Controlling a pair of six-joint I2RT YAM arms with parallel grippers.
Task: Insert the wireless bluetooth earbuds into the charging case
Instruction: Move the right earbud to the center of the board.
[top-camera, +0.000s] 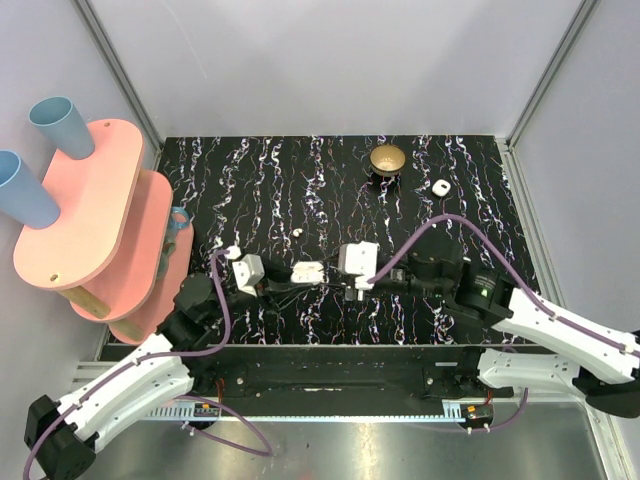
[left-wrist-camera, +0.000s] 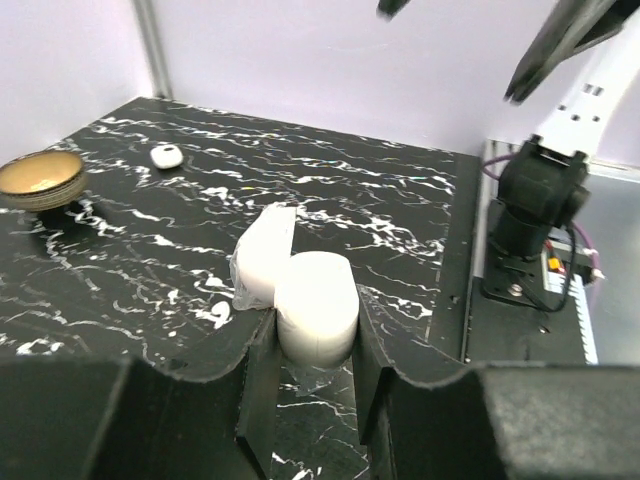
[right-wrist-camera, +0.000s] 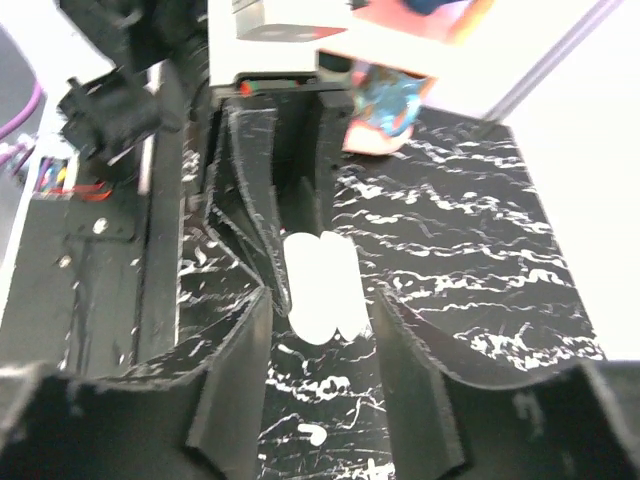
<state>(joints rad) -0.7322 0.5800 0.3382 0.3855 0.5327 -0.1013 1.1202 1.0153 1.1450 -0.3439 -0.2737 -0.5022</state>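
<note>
**Case held open, one bud still out on the table**

The left gripper (left-wrist-camera: 311, 338) is pinched on the body of the charging case (left-wrist-camera: 317, 303), one finger on each side, with the lid (left-wrist-camera: 263, 254) tipped up and back; this looks like a steadying hold, keeping the case from sliding and its mouth facing up while something is put in. The right gripper (right-wrist-camera: 325, 312) faces it from the other side with its jaws spread wider than the case, which lies between its fingertips; whether a finger touches it I cannot tell.

The case sits well nearer the arms than the gold dish (top-camera: 388, 158), and to that dish's left. A white object bigger than an earbud (top-camera: 438, 186) lies just to the right of the dish; one earbud (top-camera: 298, 233) lies between the dish and the case, closer to the case. That bud is not in the case, so I judge that it has not been inserted yet; the free right arm would probably fetch it.
</note>
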